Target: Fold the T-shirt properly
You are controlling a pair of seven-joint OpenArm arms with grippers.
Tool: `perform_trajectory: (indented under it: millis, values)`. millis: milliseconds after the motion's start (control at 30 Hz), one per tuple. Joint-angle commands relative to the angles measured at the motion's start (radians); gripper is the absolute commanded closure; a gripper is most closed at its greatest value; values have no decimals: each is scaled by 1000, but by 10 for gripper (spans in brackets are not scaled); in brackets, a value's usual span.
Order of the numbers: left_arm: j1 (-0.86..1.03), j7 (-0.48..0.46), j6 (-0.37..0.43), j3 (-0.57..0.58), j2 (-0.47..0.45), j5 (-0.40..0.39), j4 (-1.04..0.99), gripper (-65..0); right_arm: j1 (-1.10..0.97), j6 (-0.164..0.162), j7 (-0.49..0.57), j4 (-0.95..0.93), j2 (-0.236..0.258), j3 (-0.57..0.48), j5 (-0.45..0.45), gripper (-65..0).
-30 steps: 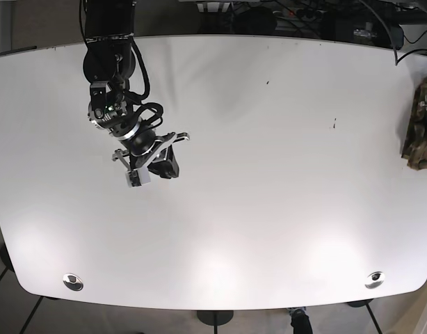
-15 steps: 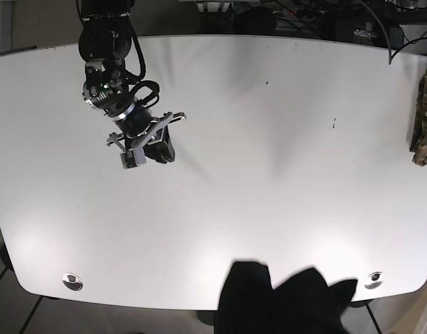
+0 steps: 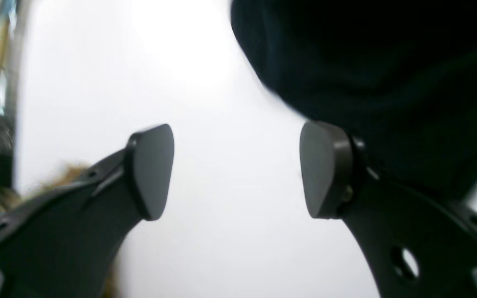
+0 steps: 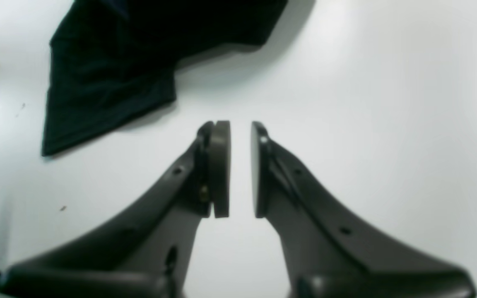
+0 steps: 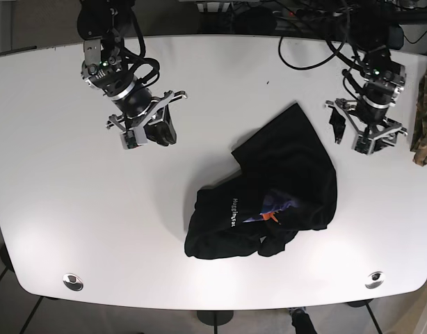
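Right now the black T-shirt (image 5: 269,202) lies crumpled in a heap toward the bench's near edge, right of centre, not yet spread flat. Our left claw (image 5: 361,130) hangs released by the bench's far right side, just beside the shirt's upper point; our right claw (image 5: 145,132) hovers well apart toward the far left corner, nearly closed and holding nothing.

We judge the main risk to be grabbing several bunched layers at once — the heap hides which edge is a sleeve or hem, so a pull could drag the bundle, not open it.

The white bench (image 5: 74,229) is smooth and glossy — cloth may slide. A camouflage-patterned object (image 5: 425,118) sits at its right edge.
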Motion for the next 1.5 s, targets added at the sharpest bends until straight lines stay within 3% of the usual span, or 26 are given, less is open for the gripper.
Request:
perform_trajectory:
  millis: [33,200,333,567,767,900,1033,1100,1133,1167,1267,1300,1333,1400,1500]
  values:
    - [-11,-29,11,-7,7,5,22,-447,8,5,27,18,3,3,9,-81]
    - [17,-29,12,-12,13,2,22,-442,50,6,19,16,3,-9,11,-97]
    - [-32,-26,9,-12,14,-40,-35,-443,195,2,-22,-47,26,-118,9,-281]
    - [-69,-26,9,-15,-7,-75,-104,-440,562,-2,-22,-317,18,-413,9,-498]
    - [-69,-26,9,-10,-16,-76,-144,-440,897,2,-5,-706,-115,-695,9,-506]
    - [-69,-26,9,-13,-18,-76,-144,-440,1036,5,127,-981,-186,-835,9,-507]
    - [-69,-26,9,-15,-18,-76,-146,-440,1099,5,295,-1257,-232,-884,8,-503]
    - [-69,-26,9,-15,-18,-76,-146,-440,1101,2,361,-1332,-233,-885,8,-487]
    - [-69,-26,9,-15,-18,-76,-146,-440,1101,2,386,-1360,-233,-885,8,-441]
    - [-69,-26,9,-15,-18,-76,-146,-440,1098,0,406,-1382,-233,-885,8,-361]
    - [-69,-26,9,-12,-18,-76,-153,-440,1085,0,424,-1408,-227,-882,9,-41]
    - [-69,-28,9,-10,-18,-76,-169,-440,1070,0,424,-1406,-219,-881,9,-11]
    - [-75,-29,9,-9,-18,-78,-190,-440,1055,0,424,-1388,-196,-879,19,-43]
    - [-101,-29,9,-12,-18,-78,-212,-440,998,-2,397,-1282,-147,-856,20,-24]
    - [-110,-29,9,-10,-18,-78,-216,-440,815,-2,245,-949,-23,-669,11,-22]
